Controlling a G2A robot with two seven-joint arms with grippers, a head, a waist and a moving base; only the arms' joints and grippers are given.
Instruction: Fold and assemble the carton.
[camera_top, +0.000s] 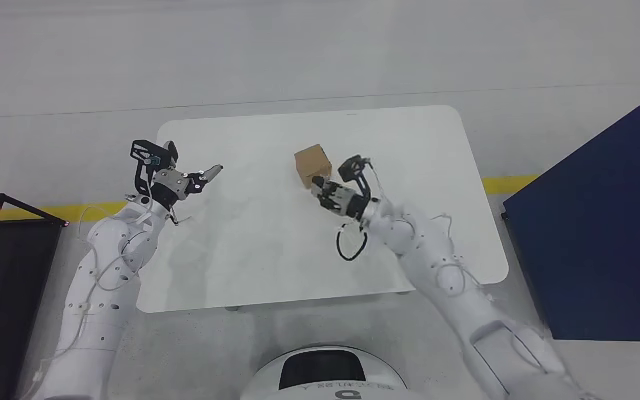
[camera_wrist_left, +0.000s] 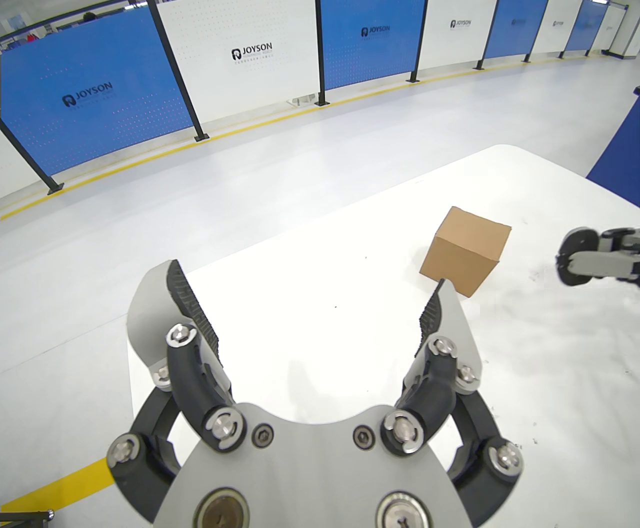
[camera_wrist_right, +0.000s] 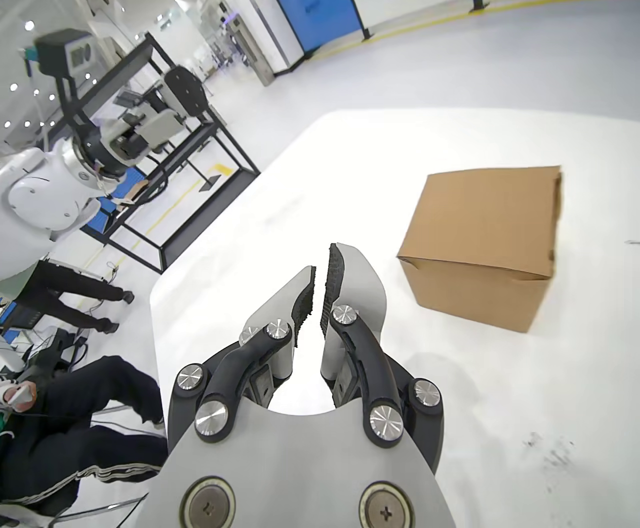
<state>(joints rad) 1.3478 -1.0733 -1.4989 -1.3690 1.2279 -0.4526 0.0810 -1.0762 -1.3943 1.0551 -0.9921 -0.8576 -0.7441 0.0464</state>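
Observation:
A small brown carton (camera_top: 312, 162) stands closed as a cube near the middle of the white table (camera_top: 260, 250). In the left wrist view the carton (camera_wrist_left: 465, 257) sits well beyond my left gripper (camera_wrist_left: 307, 275), which is open with nothing between its fingers. That gripper (camera_top: 212, 173) hovers over the table's left part. My right gripper (camera_top: 320, 190) is shut and empty, just beside the carton's near side without touching it. In the right wrist view the carton (camera_wrist_right: 485, 240) rests a short way off from the closed fingertips of the right gripper (camera_wrist_right: 322, 262).
The table's rounded edges (camera_top: 470, 180) lie close on all sides. A dark blue panel (camera_top: 590, 230) stands to the right of the table. Yellow floor tape (camera_top: 505, 184) runs behind. A black frame (camera_wrist_right: 165, 165) and people sit beyond the table's left edge.

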